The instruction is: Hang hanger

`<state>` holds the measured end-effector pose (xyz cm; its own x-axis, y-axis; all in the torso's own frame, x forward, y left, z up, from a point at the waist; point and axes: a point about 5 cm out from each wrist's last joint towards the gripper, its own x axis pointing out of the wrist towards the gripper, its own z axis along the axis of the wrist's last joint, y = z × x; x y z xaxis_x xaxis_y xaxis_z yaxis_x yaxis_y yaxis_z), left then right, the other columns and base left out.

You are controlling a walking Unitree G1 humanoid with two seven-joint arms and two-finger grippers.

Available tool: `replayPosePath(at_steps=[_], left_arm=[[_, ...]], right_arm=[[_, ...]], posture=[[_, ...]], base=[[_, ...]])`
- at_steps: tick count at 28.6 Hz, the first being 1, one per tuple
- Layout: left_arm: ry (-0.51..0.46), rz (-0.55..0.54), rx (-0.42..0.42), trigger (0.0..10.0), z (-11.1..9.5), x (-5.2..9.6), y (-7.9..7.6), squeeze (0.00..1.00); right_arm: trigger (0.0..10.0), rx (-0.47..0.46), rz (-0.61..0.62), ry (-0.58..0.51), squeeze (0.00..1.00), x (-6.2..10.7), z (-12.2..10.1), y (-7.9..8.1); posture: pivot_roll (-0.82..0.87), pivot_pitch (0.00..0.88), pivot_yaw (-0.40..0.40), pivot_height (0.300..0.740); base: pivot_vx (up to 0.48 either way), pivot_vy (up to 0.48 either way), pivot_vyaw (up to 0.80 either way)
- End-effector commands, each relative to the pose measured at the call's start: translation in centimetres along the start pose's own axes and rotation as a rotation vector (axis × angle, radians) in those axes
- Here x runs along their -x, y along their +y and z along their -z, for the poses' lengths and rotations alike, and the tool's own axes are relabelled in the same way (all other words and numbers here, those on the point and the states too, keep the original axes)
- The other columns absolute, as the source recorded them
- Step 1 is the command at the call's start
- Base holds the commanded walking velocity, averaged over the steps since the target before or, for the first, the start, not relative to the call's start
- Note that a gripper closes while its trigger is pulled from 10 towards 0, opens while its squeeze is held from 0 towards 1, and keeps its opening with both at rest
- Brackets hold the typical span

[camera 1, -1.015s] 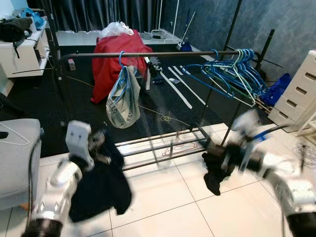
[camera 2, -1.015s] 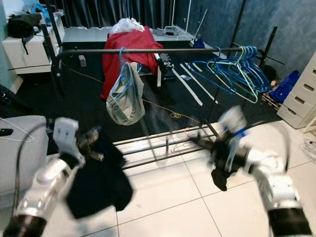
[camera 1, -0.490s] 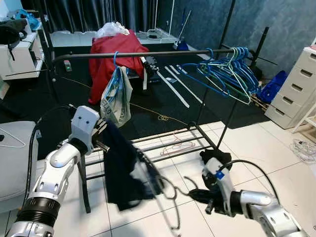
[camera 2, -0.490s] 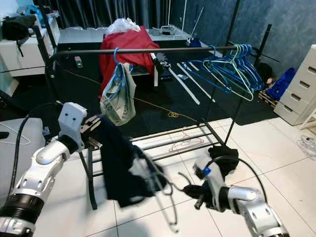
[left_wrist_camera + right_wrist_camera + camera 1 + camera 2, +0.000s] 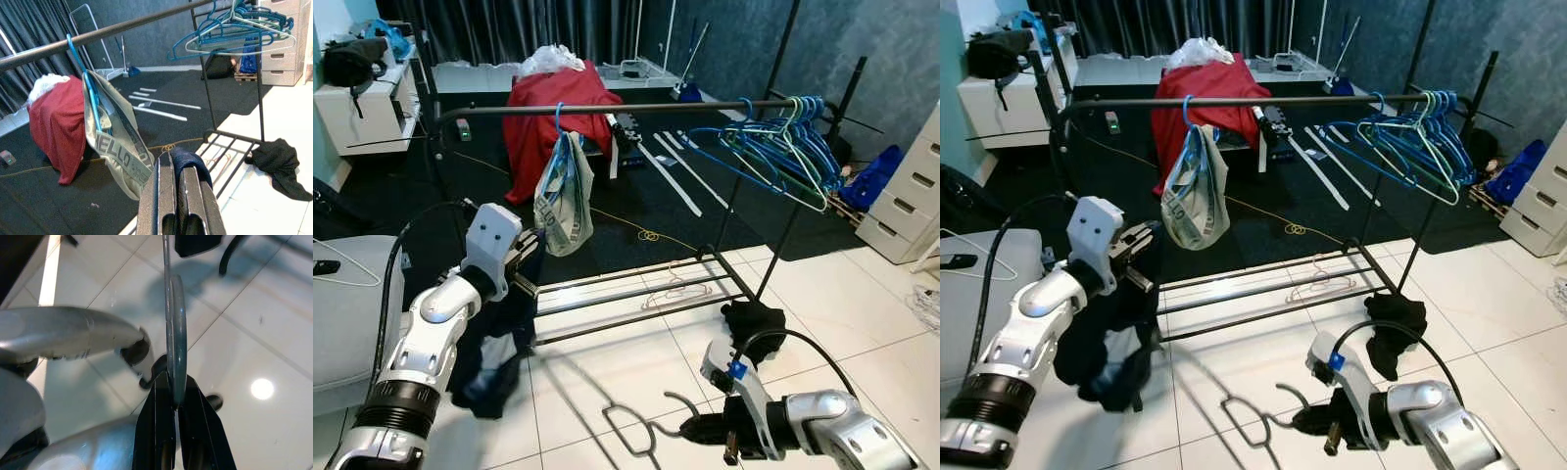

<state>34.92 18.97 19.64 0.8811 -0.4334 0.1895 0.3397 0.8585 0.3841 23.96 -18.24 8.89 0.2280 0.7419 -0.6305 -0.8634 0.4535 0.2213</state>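
A black clothes rack (image 5: 607, 108) stands across a dark carpet (image 5: 636, 211) and a white tiled floor (image 5: 607, 372), its horizontal rail bearing a cluster of blue hangers (image 5: 773, 142) at the robot's right end. Behind the rack, a red cloth (image 5: 543, 113) drapes over furniture. On the rail, one blue hanger carries a grey garment (image 5: 115, 147) printed with the word "HELLO"; further lettering below it is not legible. A dark garment (image 5: 494, 343) hangs from the left tool (image 5: 524, 269), whose fingers are pressed together on the cloth beside the rack's left post. A black cloth heap (image 5: 754, 320) lies on the tiles near the rack's base. The right tool (image 5: 1317, 423), low above the floor, pinches the thin wire hanger (image 5: 641, 436), which extends leftward over the tiles.
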Motion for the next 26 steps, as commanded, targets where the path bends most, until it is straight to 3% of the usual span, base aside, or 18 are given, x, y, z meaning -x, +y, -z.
replayPosePath(at_steps=[1, 11, 16, 23, 26], left_arm=[[-0.047, -0.006, 0.001, 0.0, -1.0, -0.7, 0.1, 0.00], [-0.081, -0.016, 0.059, 0.0, -1.7, -1.0, 0.3, 0.00], [-0.112, -0.081, 0.149, 0.0, -2.1, -1.0, 1.0, 0.00], [-0.119, -0.106, 0.164, 0.0, -2.0, -1.0, 1.4, 0.00], [-0.090, -0.169, 0.144, 0.0, -1.5, -1.0, 2.2, 0.00]], right_arm=[[10.0, -0.017, 0.026, 0.054, 0.00, 0.1, 0.7, -0.1], [10.0, -0.052, 0.131, 0.031, 0.00, -0.4, 0.6, -1.2], [10.0, -0.116, 0.259, 0.052, 0.00, -0.8, 1.5, -1.9], [10.0, -0.130, 0.259, 0.047, 0.00, -1.3, 1.6, -1.7], [10.0, -0.108, 0.186, 0.083, 0.00, -1.4, 1.9, -0.9]], posture=[[-0.10, 0.043, -0.043, 0.740], [-0.10, 0.037, -0.041, 0.740], [-0.10, 0.044, -0.044, 0.740], [-0.10, 0.051, -0.043, 0.740], [-0.10, 0.052, -0.041, 0.740]], base=[[0.000, 0.000, 0.00], [0.000, 0.000, 0.00], [0.000, 0.000, 0.00], [0.000, 0.000, 0.00], [0.000, 0.000, 0.00]])
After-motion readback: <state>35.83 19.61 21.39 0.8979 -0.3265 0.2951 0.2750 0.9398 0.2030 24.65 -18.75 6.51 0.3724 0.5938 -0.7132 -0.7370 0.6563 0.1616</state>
